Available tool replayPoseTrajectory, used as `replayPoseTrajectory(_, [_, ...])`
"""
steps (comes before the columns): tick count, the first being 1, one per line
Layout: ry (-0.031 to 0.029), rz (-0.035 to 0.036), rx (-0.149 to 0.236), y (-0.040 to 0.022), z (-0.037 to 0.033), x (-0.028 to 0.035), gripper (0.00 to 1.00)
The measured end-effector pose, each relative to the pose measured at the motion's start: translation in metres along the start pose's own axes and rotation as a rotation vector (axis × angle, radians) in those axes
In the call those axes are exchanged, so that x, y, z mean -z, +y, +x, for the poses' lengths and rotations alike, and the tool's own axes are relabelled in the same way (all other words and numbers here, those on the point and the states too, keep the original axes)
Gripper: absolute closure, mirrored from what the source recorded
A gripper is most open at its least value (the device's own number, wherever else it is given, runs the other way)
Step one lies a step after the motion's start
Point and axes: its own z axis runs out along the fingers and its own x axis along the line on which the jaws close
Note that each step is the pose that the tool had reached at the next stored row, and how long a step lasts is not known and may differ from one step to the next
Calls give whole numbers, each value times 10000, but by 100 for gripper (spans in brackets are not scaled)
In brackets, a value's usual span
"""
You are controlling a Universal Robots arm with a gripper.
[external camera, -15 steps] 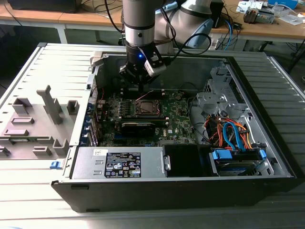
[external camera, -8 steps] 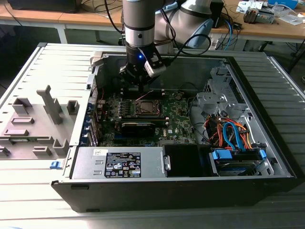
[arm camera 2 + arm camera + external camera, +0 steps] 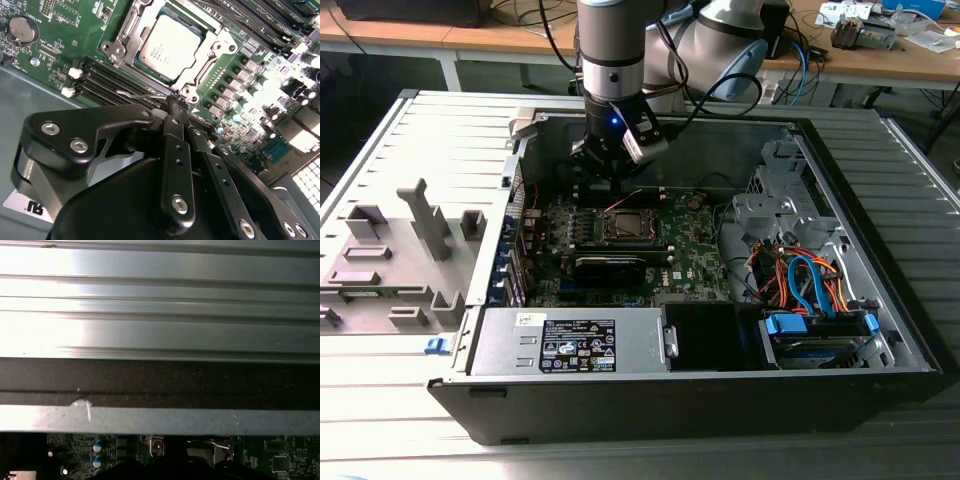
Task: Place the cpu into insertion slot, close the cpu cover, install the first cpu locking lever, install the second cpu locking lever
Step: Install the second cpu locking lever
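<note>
Second wrist view: gripper (image 3: 173, 101) jaws pressed together, tips pinching or hooking a thin wire locking lever (image 3: 131, 93) at the near corner of the insertion slot (image 3: 116, 48); can't tell whether the wire is clamped between them or just caught. Just beyond the tips, the cpu (image 3: 169, 44) already sits flat in the slot and the cpu cover (image 3: 207, 56) lies down around it, metal top showing through the window. So placement and cover look done; step in hand is likely a lever. To do it well: keep contact out near the lever's free end, follow its arc rather than pushing straight, clear the black memory slots (image 3: 105, 80) beside it, get it under its retaining tab. Exterior view: arm reaches into the open pc case (image 3: 880, 330), which lies on the counter (image 3: 380, 400).
</note>
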Motion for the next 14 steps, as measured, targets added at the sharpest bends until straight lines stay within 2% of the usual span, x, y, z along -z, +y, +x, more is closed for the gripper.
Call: replayPoseTrajectory(14, [0, 0, 8, 0, 1, -31, 89])
